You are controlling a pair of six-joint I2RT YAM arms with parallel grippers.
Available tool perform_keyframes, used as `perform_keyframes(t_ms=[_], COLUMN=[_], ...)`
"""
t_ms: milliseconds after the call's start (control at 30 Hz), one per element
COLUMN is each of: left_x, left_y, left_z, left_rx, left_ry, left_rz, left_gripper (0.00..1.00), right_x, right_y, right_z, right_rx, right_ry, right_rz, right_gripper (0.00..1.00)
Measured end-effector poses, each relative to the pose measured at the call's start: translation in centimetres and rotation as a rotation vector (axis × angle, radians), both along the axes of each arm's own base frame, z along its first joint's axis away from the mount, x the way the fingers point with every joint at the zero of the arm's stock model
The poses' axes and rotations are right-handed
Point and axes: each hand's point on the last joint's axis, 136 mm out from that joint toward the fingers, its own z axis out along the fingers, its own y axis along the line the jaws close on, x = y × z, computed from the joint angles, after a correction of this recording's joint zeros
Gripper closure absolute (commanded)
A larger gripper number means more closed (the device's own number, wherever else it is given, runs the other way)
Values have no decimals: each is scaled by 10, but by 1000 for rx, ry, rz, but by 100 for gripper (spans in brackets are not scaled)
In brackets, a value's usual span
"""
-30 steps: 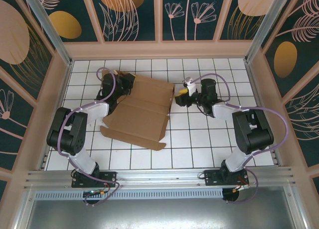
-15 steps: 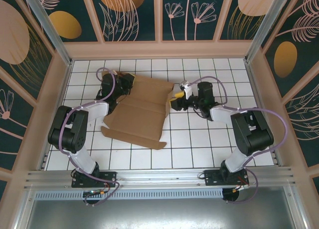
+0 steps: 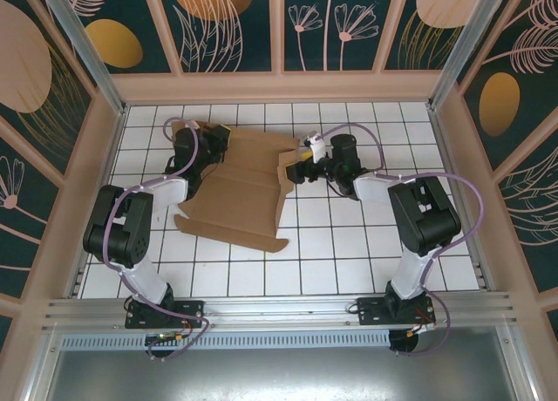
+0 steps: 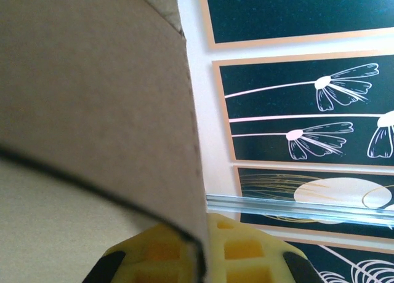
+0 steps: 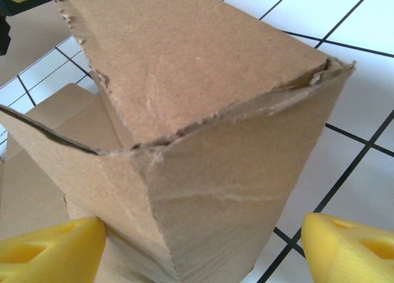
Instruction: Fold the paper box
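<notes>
The right gripper (image 5: 203, 255) stands wide, its yellow fingertips (image 5: 52, 249) on either side of a raised flap of the flat brown corrugated-cardboard paper box (image 5: 203, 104). Beyond it, across the sheet, the left gripper (image 4: 200, 255) is clamped on the box's edge, above the white tiled table (image 3: 349, 235).

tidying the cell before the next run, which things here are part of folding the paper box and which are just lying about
In the job: paper box; left fingers, clamped on its edge; right fingers, open either side of a raised flap.
Just there: tiled table; patterned wall panels.
</notes>
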Motion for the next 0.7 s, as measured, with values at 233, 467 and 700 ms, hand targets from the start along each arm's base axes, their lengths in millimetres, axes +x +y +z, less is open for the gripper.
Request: perform_keyframes(t_ms=[233,467,700], left_x=[28,50,47], left_y=[-1,-8,-11], left_z=[1,-1,-42], left_rx=[5,26,41], left_ry=[89,183,315], left_rz=[10,-7,-25], left_gripper=[100,100,100], right_x=[10,21,15], right_y=[-14,-36,-31], right_z=[10,24,14], right_rx=[132,357,436], right_ry=[91,213,329], right_rz=[-37,-36,13], right_gripper=[23,26,29])
